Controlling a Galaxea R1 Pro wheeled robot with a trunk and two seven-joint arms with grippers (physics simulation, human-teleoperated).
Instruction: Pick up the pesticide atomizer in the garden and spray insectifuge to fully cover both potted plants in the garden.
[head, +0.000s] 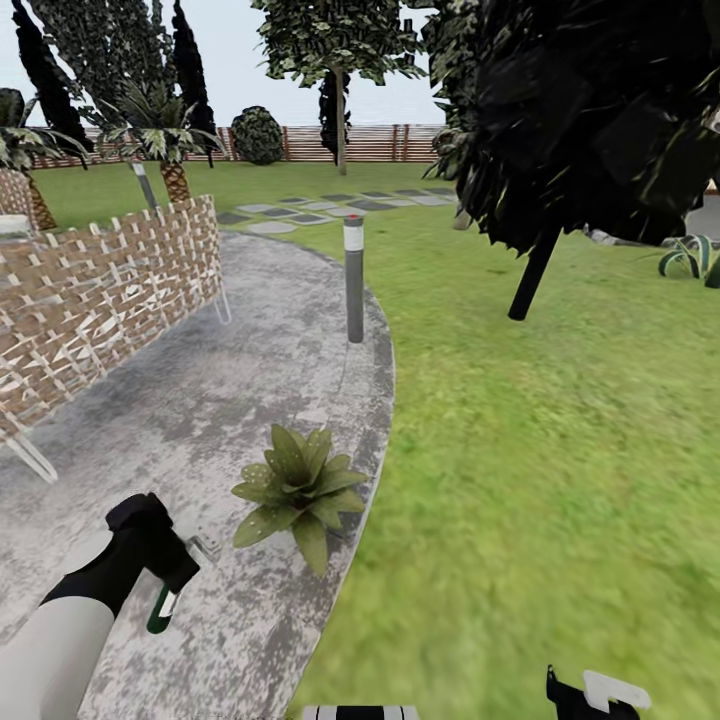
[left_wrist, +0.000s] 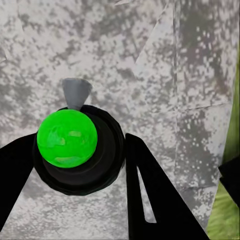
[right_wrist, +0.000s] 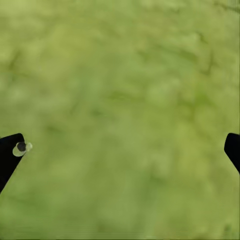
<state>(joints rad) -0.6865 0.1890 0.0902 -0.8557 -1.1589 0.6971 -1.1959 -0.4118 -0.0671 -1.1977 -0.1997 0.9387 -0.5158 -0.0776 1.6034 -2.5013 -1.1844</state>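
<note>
The round patio (head: 200, 400) looks like rough, mottled grey stone, matt and blotched with darker patches. Beside it, the lawn (head: 560, 450) is a soft, uneven green turf without shine. The potted plant (head: 298, 487) has broad leaves with a waxy, faintly speckled surface. At ten o'clock, a screen (head: 100, 275) appears to be woven wicker in tan and brown strips on thin pale metal legs. The bollard lamp (head: 354, 280) is smooth matt grey metal with a white band. The far fence (head: 360, 143) is brown slatted wood. The pesticide atomizer (left_wrist: 75, 150) has a glossy bright green, plastic-looking rounded surface set in matt black. The left gripper (left_wrist: 80, 180) fingers are smooth matt black.
</note>
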